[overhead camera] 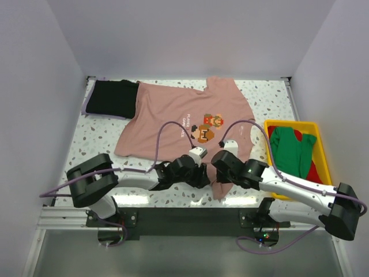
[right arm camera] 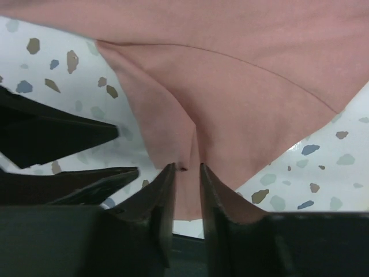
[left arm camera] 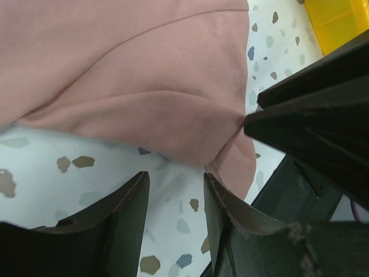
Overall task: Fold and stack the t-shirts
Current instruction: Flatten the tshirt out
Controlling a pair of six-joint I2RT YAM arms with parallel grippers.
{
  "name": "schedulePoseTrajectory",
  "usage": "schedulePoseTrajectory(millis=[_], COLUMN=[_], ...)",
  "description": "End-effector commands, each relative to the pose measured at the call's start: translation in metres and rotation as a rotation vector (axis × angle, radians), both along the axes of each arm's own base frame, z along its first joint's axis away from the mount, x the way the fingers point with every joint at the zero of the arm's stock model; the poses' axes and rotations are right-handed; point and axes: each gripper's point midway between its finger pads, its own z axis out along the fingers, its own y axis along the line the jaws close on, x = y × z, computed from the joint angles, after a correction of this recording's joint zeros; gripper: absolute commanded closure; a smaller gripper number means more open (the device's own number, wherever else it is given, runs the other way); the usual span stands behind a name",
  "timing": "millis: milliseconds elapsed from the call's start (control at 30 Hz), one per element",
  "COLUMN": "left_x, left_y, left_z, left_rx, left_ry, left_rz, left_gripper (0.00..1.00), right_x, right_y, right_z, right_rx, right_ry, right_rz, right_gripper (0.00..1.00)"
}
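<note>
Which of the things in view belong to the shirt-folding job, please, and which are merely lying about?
Belong to the job: dusty-pink cloth t-shirt with pixel-art figures; plain black cloth shirt; green cloth shirt; red cloth shirt.
Just lying about: yellow rectangular plastic bin holding the green and red ones; speckled white tabletop.

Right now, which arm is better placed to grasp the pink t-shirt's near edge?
Right: the right tool straddles a fold of the pink t-shirt; the left tool stands open over bare table, short of the cloth.
</note>
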Motion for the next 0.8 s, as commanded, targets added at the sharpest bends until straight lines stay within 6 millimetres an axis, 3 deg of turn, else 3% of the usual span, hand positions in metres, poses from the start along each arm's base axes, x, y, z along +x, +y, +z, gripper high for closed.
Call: schedulePoseTrajectory(millis=[0, 167, 533, 767], left_x=[0.009, 0.009, 0.010, 0.015], left_y=[-0.028, -0.039, -0.045, -0.042], left_z=[0.014, 0.007, 0.010, 0.009], left_rx=[-0.062, -0.058, -0.085, -0.072], left_ry=[-0.063, -0.054, -0.047, -0.046], left_rz=[-0.001, 0.002, 0.010, 0.046], left_gripper=[0.53, 0.56, 0.58, 0.72], right_x=[0.001, -0.016, -0.052, -0.057], right_y=[0.007, -0.004, -0.004, 0.000], right_z=[0.012, 0.002, -0.036, -0.044], right_rx=[0.067, 0.102, 0.028, 0.031], right_ry=[-0.022, 0.015, 0.066, 0.069], right_rz=[0.002, 0.000, 0.035, 0.025], right_gripper=[0.68, 0.58, 0.56, 0.53])
